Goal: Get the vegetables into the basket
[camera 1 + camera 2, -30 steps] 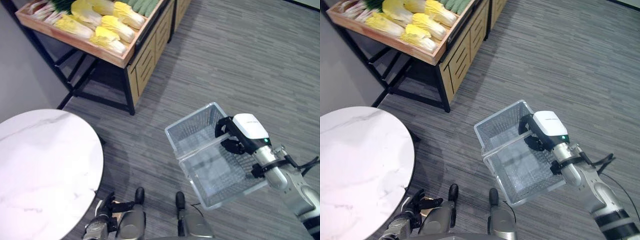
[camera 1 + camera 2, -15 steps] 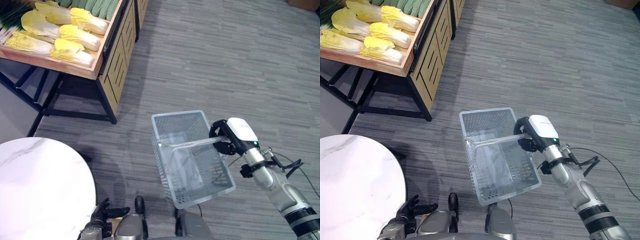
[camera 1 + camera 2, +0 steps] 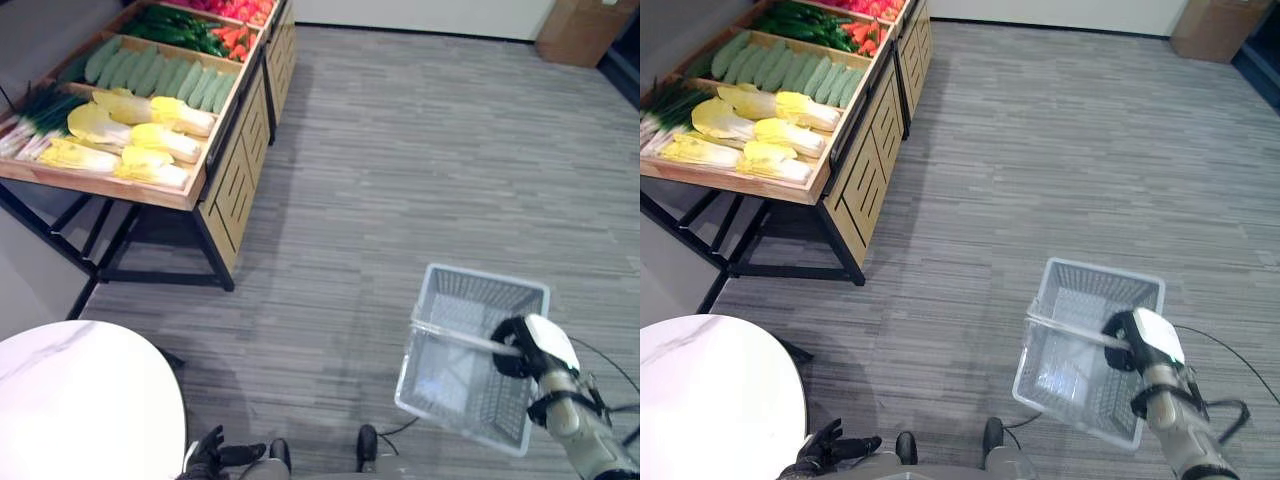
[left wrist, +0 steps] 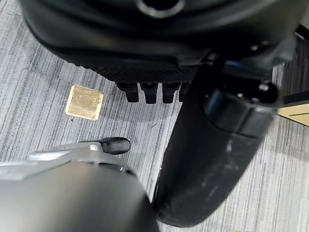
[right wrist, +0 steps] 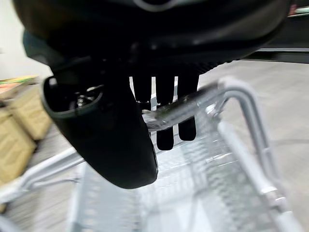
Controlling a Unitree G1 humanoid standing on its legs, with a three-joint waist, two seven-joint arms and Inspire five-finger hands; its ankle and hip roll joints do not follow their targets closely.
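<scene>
Right hand [image 3: 528,352] has its fingers [image 5: 165,125] curled round the handle [image 3: 455,338] of one plastic basket [image 3: 470,372], held above the floor. Well apart, a wooden crate [image 3: 120,185] holds six cabbages [image 3: 140,140] and cucumbers [image 3: 165,75]. Left hand [image 3: 215,455] hangs low, fingers relaxed.

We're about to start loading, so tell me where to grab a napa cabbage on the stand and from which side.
Take a napa cabbage across its middle, coming down from above. They lie flat on their sides in the open tray, tops exposed, neighbours tight beside them. The free left hand suits; the right hand holds the basket handle.
</scene>
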